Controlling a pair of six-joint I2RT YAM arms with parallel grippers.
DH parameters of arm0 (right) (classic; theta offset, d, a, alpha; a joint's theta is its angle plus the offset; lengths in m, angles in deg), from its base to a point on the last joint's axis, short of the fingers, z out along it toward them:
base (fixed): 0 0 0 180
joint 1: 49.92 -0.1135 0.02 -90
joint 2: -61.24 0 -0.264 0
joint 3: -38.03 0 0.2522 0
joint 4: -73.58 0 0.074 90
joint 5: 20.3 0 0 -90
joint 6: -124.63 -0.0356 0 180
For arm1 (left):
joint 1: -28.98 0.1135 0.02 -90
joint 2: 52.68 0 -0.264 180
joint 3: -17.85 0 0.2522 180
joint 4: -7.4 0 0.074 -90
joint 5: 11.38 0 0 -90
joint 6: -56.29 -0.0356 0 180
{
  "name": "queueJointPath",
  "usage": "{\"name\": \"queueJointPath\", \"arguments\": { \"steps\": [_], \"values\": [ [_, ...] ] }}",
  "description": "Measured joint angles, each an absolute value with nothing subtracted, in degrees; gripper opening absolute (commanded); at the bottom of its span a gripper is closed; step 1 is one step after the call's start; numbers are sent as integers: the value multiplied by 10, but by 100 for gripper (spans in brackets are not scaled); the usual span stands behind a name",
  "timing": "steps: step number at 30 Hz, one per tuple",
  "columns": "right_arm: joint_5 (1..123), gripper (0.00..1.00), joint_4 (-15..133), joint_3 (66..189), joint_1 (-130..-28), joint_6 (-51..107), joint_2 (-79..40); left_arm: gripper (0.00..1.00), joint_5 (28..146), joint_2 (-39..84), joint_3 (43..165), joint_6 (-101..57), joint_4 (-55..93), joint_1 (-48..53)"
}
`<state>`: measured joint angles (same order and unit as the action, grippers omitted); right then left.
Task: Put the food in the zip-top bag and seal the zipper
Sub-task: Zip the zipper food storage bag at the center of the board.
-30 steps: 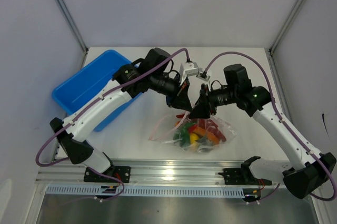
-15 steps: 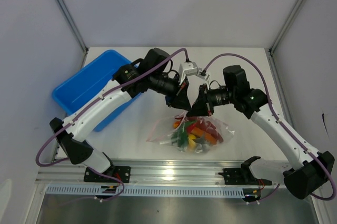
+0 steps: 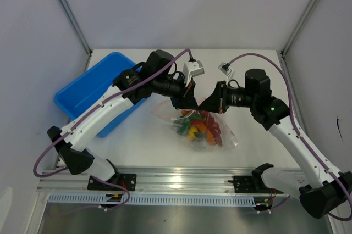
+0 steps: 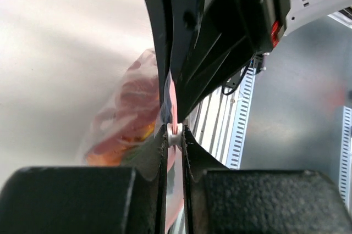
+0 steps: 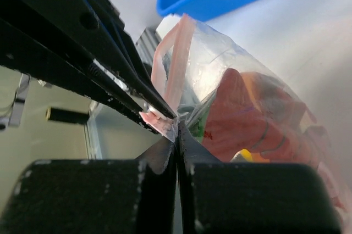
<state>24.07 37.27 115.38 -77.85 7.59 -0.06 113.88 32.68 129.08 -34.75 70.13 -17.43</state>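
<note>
Nearest: zip-top bag sagging toward the tabletop, with food inside in red, orange and green pieces. Just beyond, its top edge is pinched from both sides. Left fingers are nearly closed on the zipper. Right fingers are pressed flat on the same end, tips almost meeting. The strip's long axis runs from the pinch toward the robot's left, toward the far blue bin. A sealing slide likely goes that way.
</note>
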Motion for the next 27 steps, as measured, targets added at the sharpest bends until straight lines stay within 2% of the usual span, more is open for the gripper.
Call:
{"name": "queueJointPath", "arguments": {
  "steps": [9, 22, 24, 26, 27],
  "values": [
    [255, 0, 376, 1135, -724, 31, 35, 3, 1089, 316, 1248, -353, 695, -180],
    [198, 0, 392, 1116, -658, 21, 79, 1, 1071, 233, 1158, -368, 727, -179],
    [174, 33, 381, 1127, -667, 39, 67, 1, 1074, 227, 1157, -375, 741, -179],
    [161, 60, 345, 1152, -681, 73, 44, 1, 1078, 229, 1162, -382, 750, -179],
    [158, 65, 331, 1165, -685, 89, 35, 0, 1080, 230, 1165, -384, 753, -179]
  ]
}}
